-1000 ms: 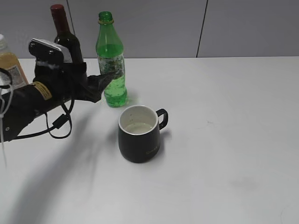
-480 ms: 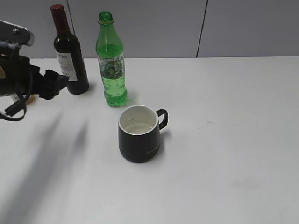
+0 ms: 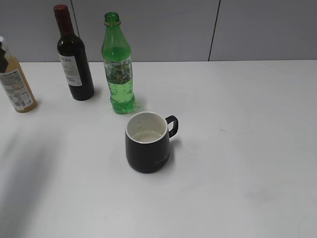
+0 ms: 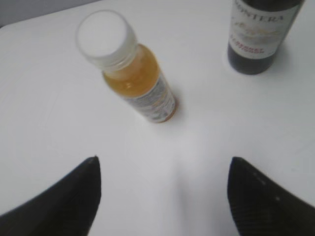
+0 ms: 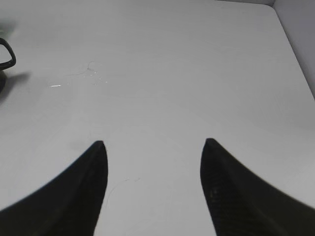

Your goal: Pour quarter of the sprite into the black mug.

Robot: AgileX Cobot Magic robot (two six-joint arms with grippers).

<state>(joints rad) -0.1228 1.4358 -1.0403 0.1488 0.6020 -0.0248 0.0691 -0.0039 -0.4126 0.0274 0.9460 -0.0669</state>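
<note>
White tabletop (image 3: 237,148) under grey panelled wall (image 3: 163,29), left claw (image 4: 162,196) and right claw (image 5: 152,187) agape, empty.

Orange juice bottle (image 4: 130,73) stands ahead of the left gripper, slightly left; dark wine bottle (image 4: 258,34) farther ahead, right, both on white table (image 3: 237,148)

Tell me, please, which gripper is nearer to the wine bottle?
The left. The left gripper hangs open above the table with the wine bottle just ahead of it, beside the juice bottle. The right gripper sees only bare table and the mug's handle.
</note>
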